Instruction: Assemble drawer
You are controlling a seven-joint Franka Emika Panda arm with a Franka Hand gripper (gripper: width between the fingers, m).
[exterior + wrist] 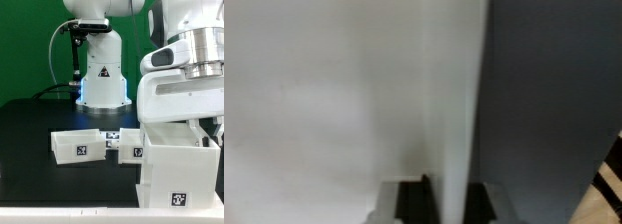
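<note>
My gripper (186,122) stands at the exterior view's right over the large white hollow casing (178,170), which has a tag low on its front. In the wrist view my gripper (450,202) has a dark finger (407,203) on each side of a thin white wall of the casing (452,110), so it is shut on that wall. Two small white drawers lie on the black table at the casing's left, each with a tag on its face: one drawer (80,148) further left and another drawer (129,151) close beside the casing.
The robot base (102,75) stands at the back middle before a green backdrop, with a white cable (62,85) hanging at its left. The black table (30,125) has a light front edge (60,214).
</note>
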